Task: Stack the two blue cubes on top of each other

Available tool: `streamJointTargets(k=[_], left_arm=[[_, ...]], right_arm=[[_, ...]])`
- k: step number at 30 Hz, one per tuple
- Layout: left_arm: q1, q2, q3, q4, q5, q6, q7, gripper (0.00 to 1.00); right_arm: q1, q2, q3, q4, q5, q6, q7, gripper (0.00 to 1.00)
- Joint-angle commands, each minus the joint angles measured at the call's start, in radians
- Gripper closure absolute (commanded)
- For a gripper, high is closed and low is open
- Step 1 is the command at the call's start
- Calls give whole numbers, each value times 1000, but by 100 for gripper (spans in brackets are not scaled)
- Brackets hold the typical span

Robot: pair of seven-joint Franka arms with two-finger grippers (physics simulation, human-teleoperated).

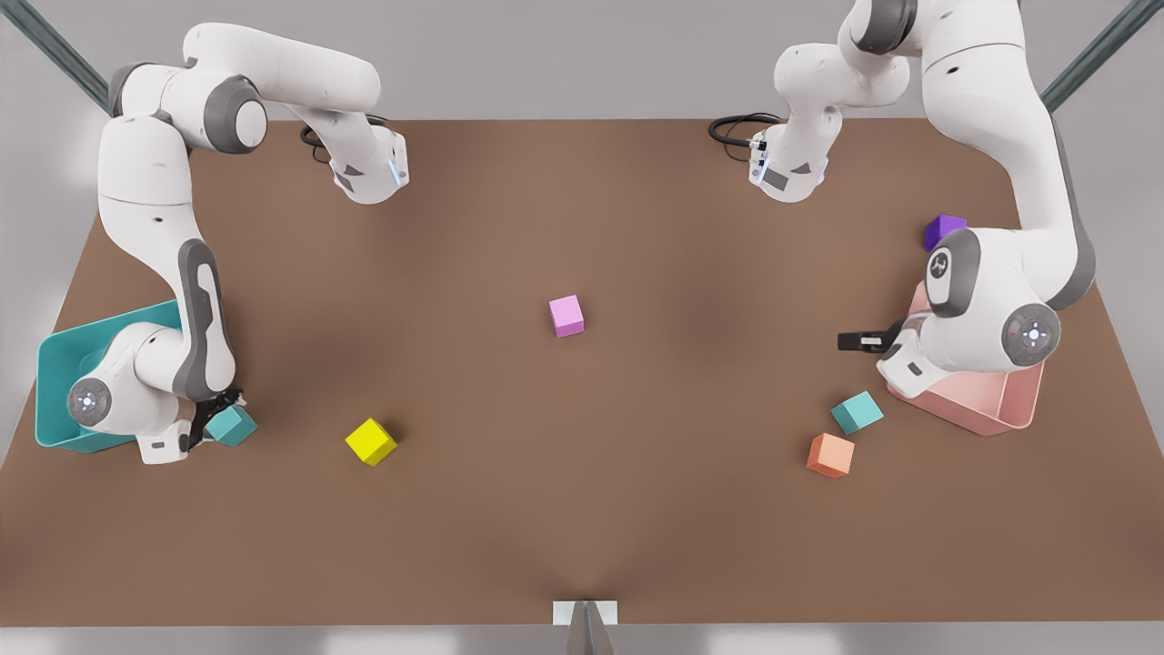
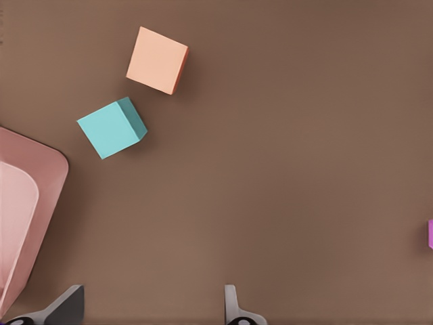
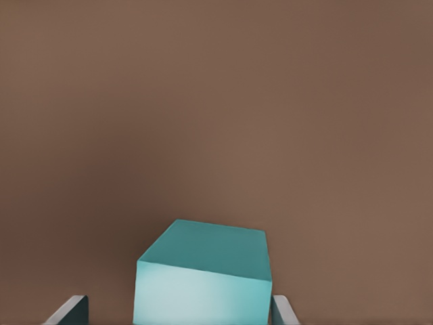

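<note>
The right end effector [image 1: 211,423] is low at the front view's left, just in front of the teal bin [image 1: 64,355], and its fingers [image 3: 283,313] sit on either side of a blue cube [image 1: 231,425]. In the right wrist view that cube [image 3: 203,281] sits between them, the right finger close against its side, the left one with a wide gap, so I'd call it not pinching the cube yet. The cube isn't off the desk [image 1: 582,509] yet. Over on the front view's right, the left end effector [image 1: 859,341] hangs beside the pink bin [image 1: 1009,405], fingers spread wide with nothing between them, as the left wrist view's two tips [image 2: 231,305] show. The second blue cube [image 1: 857,411] lies on the desk near it, just beside an orange cube [image 1: 829,455], the two close together but apart in the left wrist view [image 2: 111,127]. A yellow cube [image 1: 371,442], a pink cube [image 1: 566,316] mid-desk and a purple cube [image 1: 943,230] at the back are bystanders. So, by my reckoning, we're early: one cube is between open fingers, nothing is stacked, and the two blue cubes are well apart, at opposite ends of the desk. What's left is the grip, the lift, the long carry across and a square set-down on top.
</note>
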Motion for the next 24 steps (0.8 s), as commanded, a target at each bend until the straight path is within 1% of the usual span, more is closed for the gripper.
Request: streamJointTargets(k=[1, 16, 18, 19, 20, 24], left_arm=[[0, -1, 0, 0, 2, 0, -1, 0], [10, 17, 0, 0, 3, 4, 1, 0], [10, 21, 0, 8, 5, 4, 1, 0], [10, 21, 0, 10, 5, 4, 1, 0], [10, 21, 0, 13, 3, 4, -1, 0], [17, 14, 0, 31, 2, -5, -5, 0]], right_arm=[[0, 1, 1, 0, 1, 10, 12, 0], [-2, 53, 1, -3, 7, 53, 25, 0], [0, 55, 1, -3, 7, 53, 26, 9], [-2, 59, 1, -3, 7, 53, 26, 18], [-2, 62, 1, -1, 7, 53, 26, 23], [0, 58, 1, -1, 7, 47, 29, 26]])
